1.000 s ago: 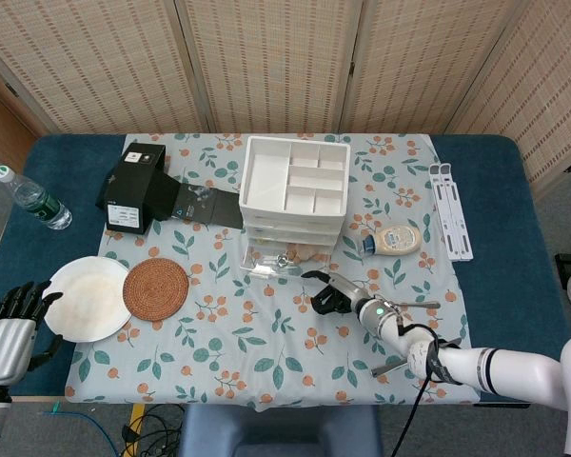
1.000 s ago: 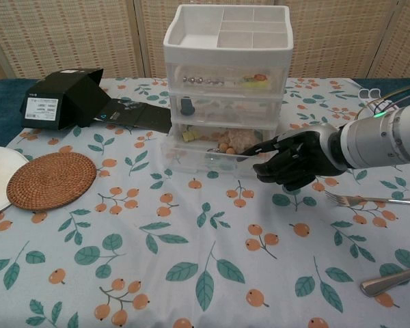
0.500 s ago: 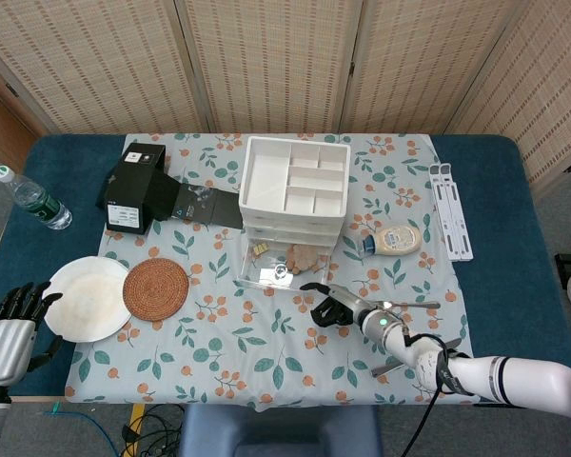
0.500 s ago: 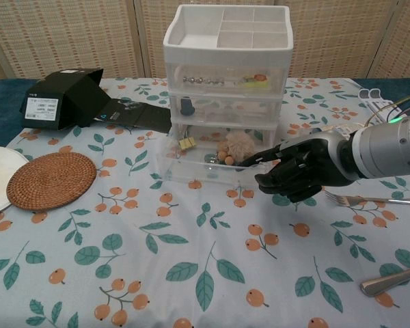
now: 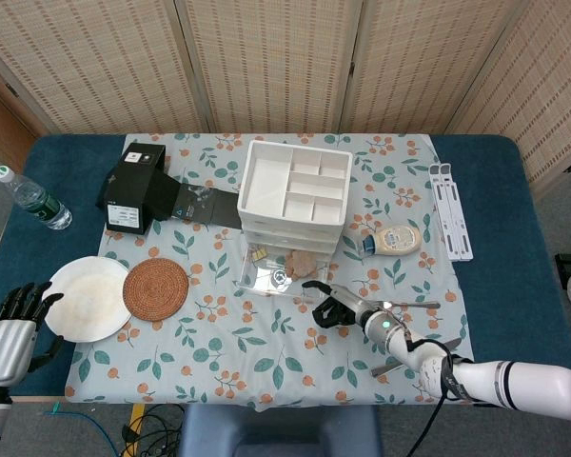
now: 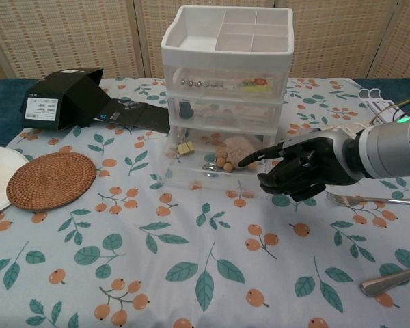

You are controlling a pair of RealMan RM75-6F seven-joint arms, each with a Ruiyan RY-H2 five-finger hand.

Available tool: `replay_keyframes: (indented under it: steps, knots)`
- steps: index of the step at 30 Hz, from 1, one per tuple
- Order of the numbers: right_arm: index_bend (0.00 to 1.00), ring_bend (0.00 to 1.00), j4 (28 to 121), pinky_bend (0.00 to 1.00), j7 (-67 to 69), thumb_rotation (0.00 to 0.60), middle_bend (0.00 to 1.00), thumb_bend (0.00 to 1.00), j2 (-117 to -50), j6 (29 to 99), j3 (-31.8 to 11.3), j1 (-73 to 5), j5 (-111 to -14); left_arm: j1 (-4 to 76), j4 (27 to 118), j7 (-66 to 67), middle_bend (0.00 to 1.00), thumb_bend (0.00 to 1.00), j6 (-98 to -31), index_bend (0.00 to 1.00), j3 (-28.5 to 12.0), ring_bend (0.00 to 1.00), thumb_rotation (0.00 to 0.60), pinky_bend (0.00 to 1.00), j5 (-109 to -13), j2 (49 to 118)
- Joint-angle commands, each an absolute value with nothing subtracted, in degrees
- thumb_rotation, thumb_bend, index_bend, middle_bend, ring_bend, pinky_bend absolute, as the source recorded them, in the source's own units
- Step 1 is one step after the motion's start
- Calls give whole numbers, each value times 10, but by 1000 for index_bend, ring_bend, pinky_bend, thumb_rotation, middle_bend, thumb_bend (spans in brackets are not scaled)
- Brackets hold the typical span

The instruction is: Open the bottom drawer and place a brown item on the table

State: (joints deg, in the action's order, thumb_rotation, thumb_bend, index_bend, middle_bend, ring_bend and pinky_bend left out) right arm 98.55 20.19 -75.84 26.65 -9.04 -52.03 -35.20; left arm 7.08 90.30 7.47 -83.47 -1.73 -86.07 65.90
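— What has moved?
— The bottom drawer (image 6: pixel 212 179) came out further; the brown item (image 6: pixel 236 146) lies inside.
— The hands?
— Right hand (image 6: pixel 299 168) hovers over its front edge, one finger out (others curled); left hand (image 5: pixel 9 328) spread, empty.

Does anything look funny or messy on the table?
Only a little. The drawer unit sits twisted, not square with the table edge, and its bottom drawer hangs open beside the right hand. Nothing looks spilled or broken.
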Motion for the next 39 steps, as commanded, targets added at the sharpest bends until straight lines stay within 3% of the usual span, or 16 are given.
replay_keyframes:
  steps: [1,8,16,26,39]
  knots:
    - [51,1000,998,1000,182,600,753,616,-755,296,-88,-514,-375,71,904,75,121,318,-836,204,-18,71,600,92,-861,659]
    - [51,978,1028,1000,108,600,730,616,-742,362,-83,-513,-449,72,905,67,120,318,-838,204,-18,71,600,92,-867,659]
    - [51,891,1034,1000,-33,600,713,537,-751,436,-61,-539,-491,71,903,60,120,317,-842,204,-17,71,600,92,-872,659]
    - [85,995,968,1000,-307,600,793,473,-826,564,-20,-570,-540,65,892,43,121,317,-854,204,-15,71,600,92,-879,661]
    - [191,1000,836,1000,-426,600,901,260,-910,576,-20,-595,-606,52,881,26,121,318,-872,204,-13,71,600,92,-880,660]
